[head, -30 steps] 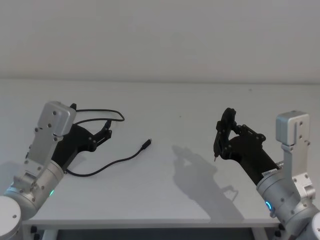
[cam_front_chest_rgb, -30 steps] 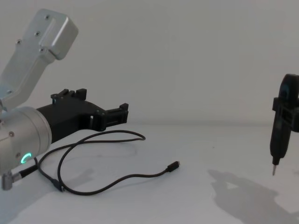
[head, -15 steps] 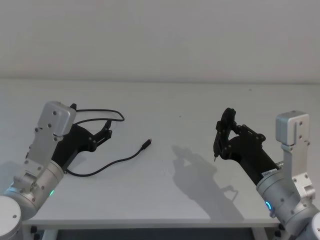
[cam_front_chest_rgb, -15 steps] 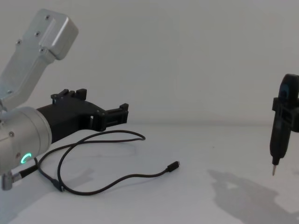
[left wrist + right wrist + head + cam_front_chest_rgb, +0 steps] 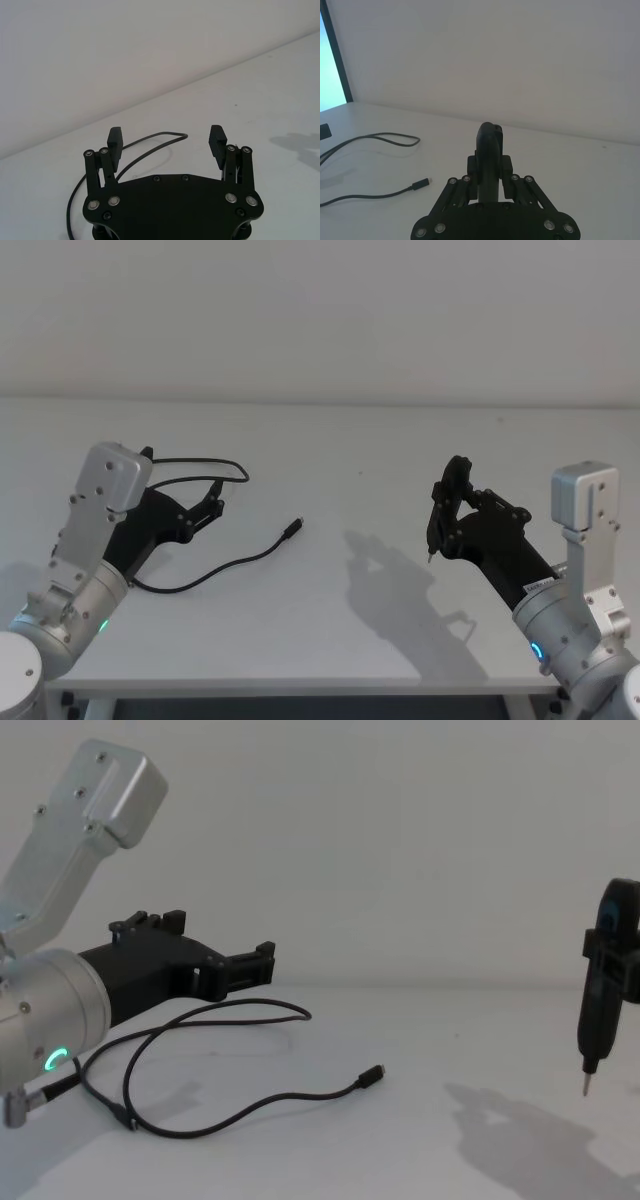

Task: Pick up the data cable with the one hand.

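Left gripper (image 5: 214,501) is my working end. It hangs spread wide and empty above the left part of the worktop (image 5: 340,440), reaching forward from the near left corner. From the wrist, both ribbed pads (image 5: 114,142) stand well apart with nothing between them. From the chest, the gripper (image 5: 262,965) sits clear above the surface and touches nothing.

My right gripper (image 5: 441,518) is raised over the right part of the worktop, well apart from the left one. It is clenched on a black tool (image 5: 447,502) that hangs upright with its thin tip pointing down, off the surface. From its own wrist, the fingers (image 5: 508,169) press against the tool (image 5: 489,145) from both sides.

The cable (image 5: 240,560) lies flat on the left half of the worktop, not gripped by either gripper. Its nearest run curves beside my left arm, close to the near edge, then sweeps toward the middle. It ends in a small plug (image 5: 292,528) lying free on the bare surface. From the chest, that run (image 5: 300,1097) lies low and in front of the left gripper.

Farther back, the cable doubles into a loose loop (image 5: 167,134) under and just past my left fingertips, between them and the far edge. Beyond the far edge stands a plain wall (image 5: 320,310).
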